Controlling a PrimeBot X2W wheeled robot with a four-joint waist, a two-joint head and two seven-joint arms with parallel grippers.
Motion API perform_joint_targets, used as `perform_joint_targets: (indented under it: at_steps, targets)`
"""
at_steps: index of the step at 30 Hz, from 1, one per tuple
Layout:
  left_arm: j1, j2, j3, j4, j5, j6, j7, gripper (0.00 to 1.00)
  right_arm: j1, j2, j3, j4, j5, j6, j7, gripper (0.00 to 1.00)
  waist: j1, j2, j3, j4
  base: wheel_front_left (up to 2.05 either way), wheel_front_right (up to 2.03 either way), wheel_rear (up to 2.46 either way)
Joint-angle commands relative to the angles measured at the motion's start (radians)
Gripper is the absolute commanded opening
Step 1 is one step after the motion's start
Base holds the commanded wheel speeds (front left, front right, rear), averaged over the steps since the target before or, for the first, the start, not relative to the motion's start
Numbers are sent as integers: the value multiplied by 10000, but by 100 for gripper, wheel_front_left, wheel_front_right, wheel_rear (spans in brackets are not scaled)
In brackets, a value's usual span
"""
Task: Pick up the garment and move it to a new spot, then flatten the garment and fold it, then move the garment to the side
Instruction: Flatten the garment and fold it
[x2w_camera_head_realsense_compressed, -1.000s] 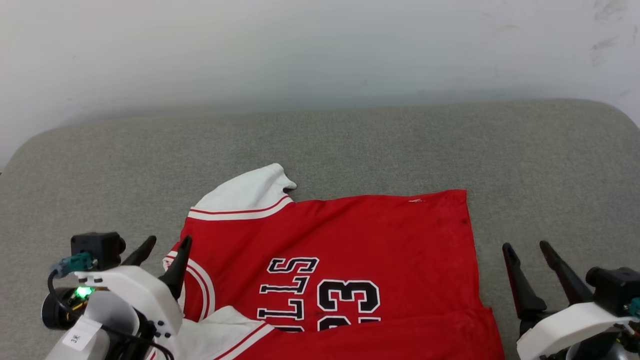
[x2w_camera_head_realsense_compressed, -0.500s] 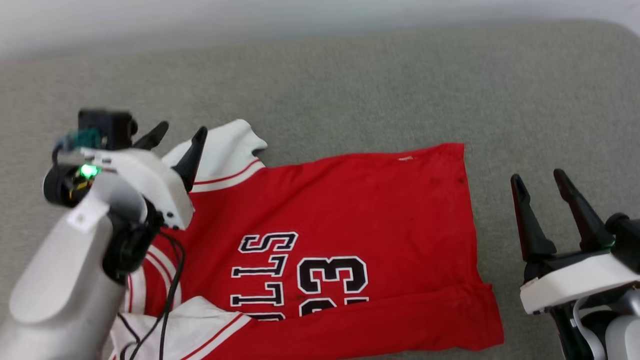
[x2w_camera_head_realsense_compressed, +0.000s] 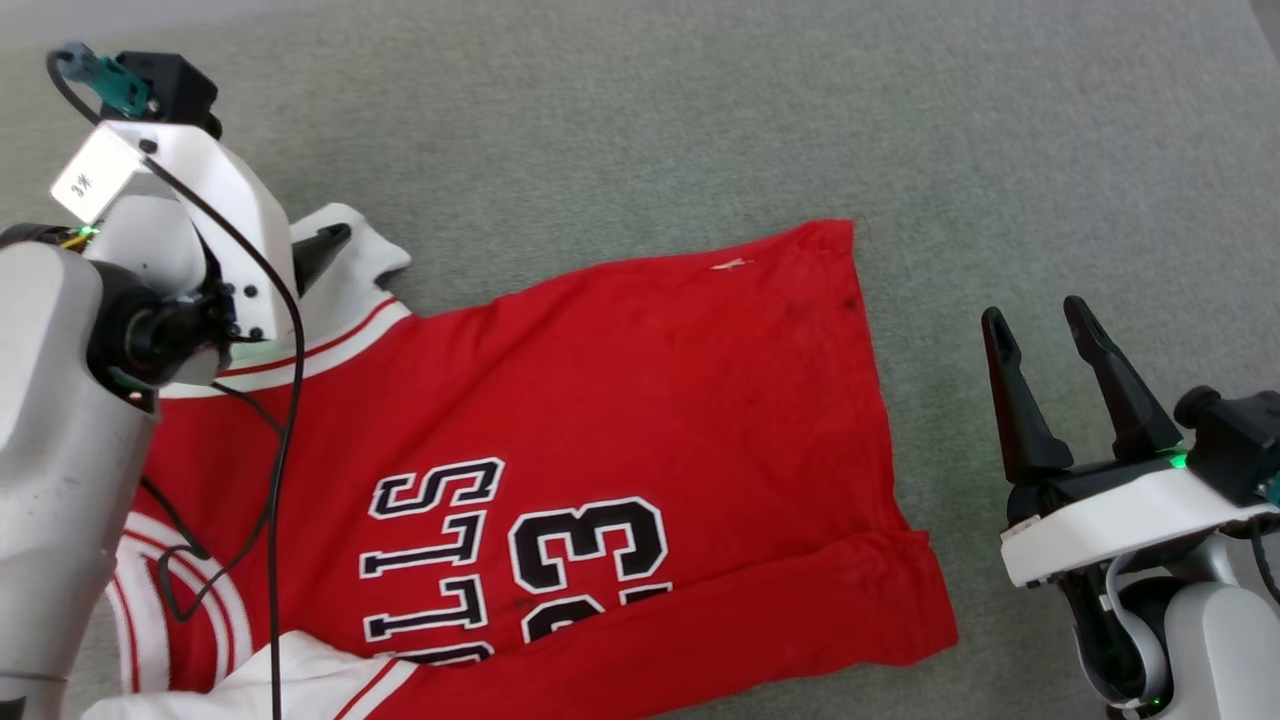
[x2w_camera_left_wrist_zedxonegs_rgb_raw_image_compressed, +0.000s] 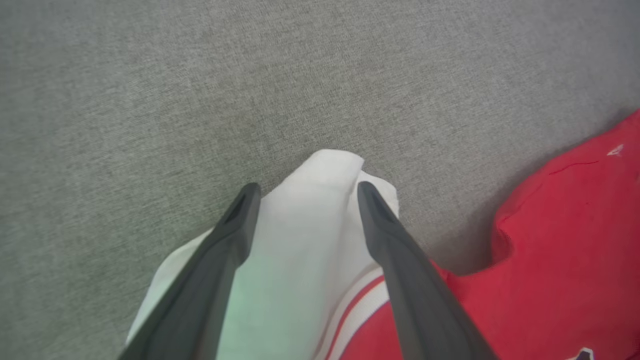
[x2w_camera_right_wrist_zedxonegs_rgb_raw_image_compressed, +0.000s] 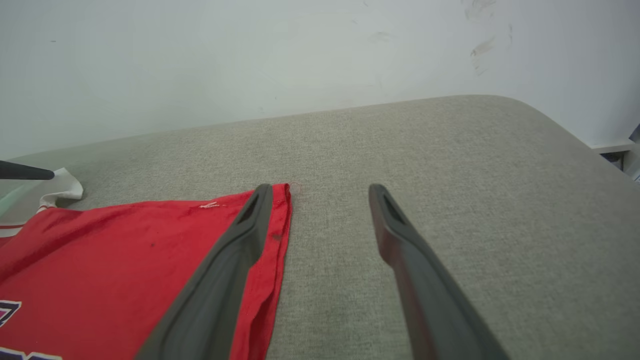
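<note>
Got the garment partly folded, print up, near side turned over across the print, on the grey cushion, toward its near-left part. Collar end left, hem right, far hem corner well short of the far edge. Seeing left gripper over the far white sleeve, fingers spread wide either side of the sleeve tip, pinching nothing. Can't tell if the tips touch the cloth, view too steep. In the way: left forearm and its black cable across the shoulder and collar area, hiding part of the striped trim. Near sleeve at the near-left, partly out of frame. Got right gripper above the cushion just right of the hem, apart from the cloth, fingers spread, holding nothing. Small dark spots on the red near the far hem corner. White wall behind the far edge.
</note>
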Motion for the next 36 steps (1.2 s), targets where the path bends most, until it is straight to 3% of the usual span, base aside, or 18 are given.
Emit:
perform_joint_targets:
  at_steps: [1, 10, 11, 12, 13, 20, 30, 36]
  targets:
    - [-137, 70, -59, 158, -59, 73, 261, 100, -158, 57, 48, 91, 85, -4, -96, 100, -2, 0, 260, -273, 0, 0, 0]
    - [-203, 321, -762, 1407, 158, 807, 2537, 100, -419, 61, 116, 605, 398, -4, -360, 100, -2, 0, 652, -611, 0, 0, 0]
    - [-125, 307, -863, 1505, 170, 899, 2820, 56, -451, 43, 104, 645, 472, -4, -363, 100, -2, 0, 673, -612, 0, 0, 0]
    - [-53, 267, -922, 1560, 132, 956, 2994, 22, -497, 10, 125, 695, 534, -4, -347, 100, -2, 0, 694, -619, 0, 0, 0]
    - [2, 213, -949, 1592, 99, 1028, 3076, 0, -541, -24, 158, 728, 610, -4, -333, 100, -2, 0, 705, -625, 0, 0, 0]
    - [-24, -49, -635, 1472, -121, 988, 2320, 0, -1054, -473, 336, 1233, 1489, -4, 130, 100, -2, 0, 553, -485, 0, 0, 0]
    - [-800, -360, -267, 784, 45, 595, 396, 0, -2933, -2175, 1497, 2692, 3325, -4, 3350, 100, -2, 0, 33, 495, 0, 0, 0]
    - [-1010, -623, -294, 57, 96, 342, -241, 0, -4240, -2839, 2030, 3321, 3593, -4, 5090, 100, -2, 0, 262, 1338, 0, 0, 0]
